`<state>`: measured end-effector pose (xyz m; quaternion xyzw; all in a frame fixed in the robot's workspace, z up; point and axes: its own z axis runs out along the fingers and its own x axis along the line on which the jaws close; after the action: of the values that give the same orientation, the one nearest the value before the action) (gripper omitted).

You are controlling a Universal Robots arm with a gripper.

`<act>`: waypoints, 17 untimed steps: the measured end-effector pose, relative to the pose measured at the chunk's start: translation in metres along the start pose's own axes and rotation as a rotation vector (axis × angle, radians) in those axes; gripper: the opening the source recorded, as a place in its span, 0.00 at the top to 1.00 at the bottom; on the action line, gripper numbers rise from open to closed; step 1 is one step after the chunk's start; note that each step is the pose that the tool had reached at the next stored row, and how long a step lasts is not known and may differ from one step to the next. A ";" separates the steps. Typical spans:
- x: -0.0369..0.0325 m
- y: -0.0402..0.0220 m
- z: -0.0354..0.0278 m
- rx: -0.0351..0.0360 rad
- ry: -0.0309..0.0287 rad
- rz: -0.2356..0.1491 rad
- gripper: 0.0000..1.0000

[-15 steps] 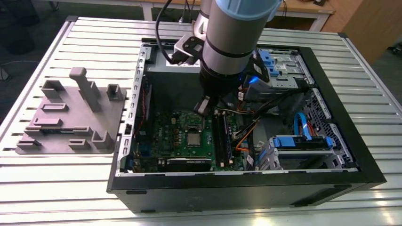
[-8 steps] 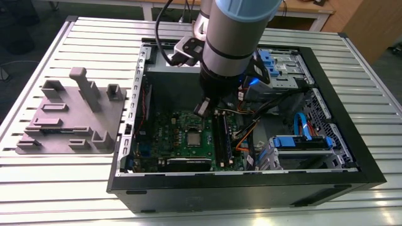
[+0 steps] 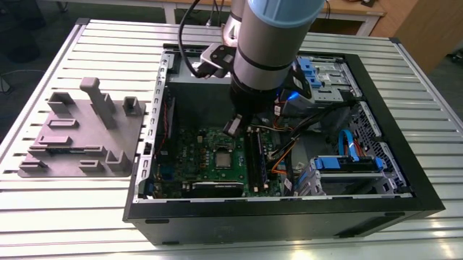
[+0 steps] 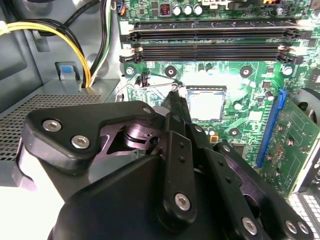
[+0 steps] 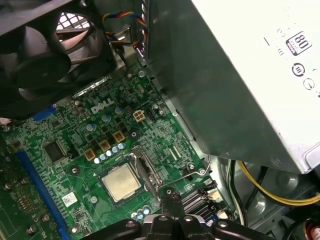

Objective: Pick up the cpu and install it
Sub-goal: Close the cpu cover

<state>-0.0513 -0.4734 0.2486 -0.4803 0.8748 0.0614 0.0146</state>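
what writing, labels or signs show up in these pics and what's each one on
white logo lettering: printed on the green motherboard, first wrist view; a brand, not quoted.
round badges and small marks: on the power supply's pale label; not quoted.
small white sticker on the motherboard: too small to read.
cpu: no readable marking.

One cpu [image 5: 121, 182], one motherboard [image 5: 165, 136], perhaps four memory slots [image 4: 210, 36].

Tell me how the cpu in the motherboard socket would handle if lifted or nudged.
The cpu is a thin flat square with a metal top: probably stiff, unlikely to roll or tip. Its smooth silvery top looks slippery, and its low edges offer little grip. Seated in the socket, it would likely resist a sideways nudge.
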 end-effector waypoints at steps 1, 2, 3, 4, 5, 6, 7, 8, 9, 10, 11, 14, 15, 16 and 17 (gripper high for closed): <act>0.0004 -0.0003 -0.0001 0.0001 0.0003 0.000 0.90; 0.0009 -0.0005 -0.0001 0.0002 0.0004 0.000 0.90; 0.0013 -0.0008 -0.0002 0.0004 0.0006 0.000 0.90; 0.0018 -0.0011 -0.0003 0.0004 0.0007 0.000 0.90; 0.0023 -0.0014 -0.0003 0.0005 0.0008 0.000 0.90; 0.0028 -0.0017 -0.0004 0.0005 0.0009 0.000 0.90; 0.0032 -0.0020 -0.0005 0.0007 0.0011 0.000 0.90; 0.0036 -0.0023 -0.0005 0.0008 0.0013 0.000 0.90; 0.0040 -0.0025 -0.0006 0.0010 0.0016 0.000 0.90; 0.0044 -0.0028 -0.0006 0.0012 0.0019 0.000 0.90; 0.0048 -0.0030 -0.0007 0.0014 0.0023 0.000 0.90; 0.0054 -0.0034 -0.0008 0.0020 0.0032 0.000 0.90; 0.0055 -0.0035 -0.0008 0.0021 0.0034 0.000 0.90; 0.0057 -0.0036 -0.0008 0.0023 0.0036 0.000 0.90; 0.0061 -0.0038 -0.0009 0.0024 0.0039 0.000 0.90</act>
<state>-0.0514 -0.4806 0.2486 -0.4803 0.8750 0.0594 0.0135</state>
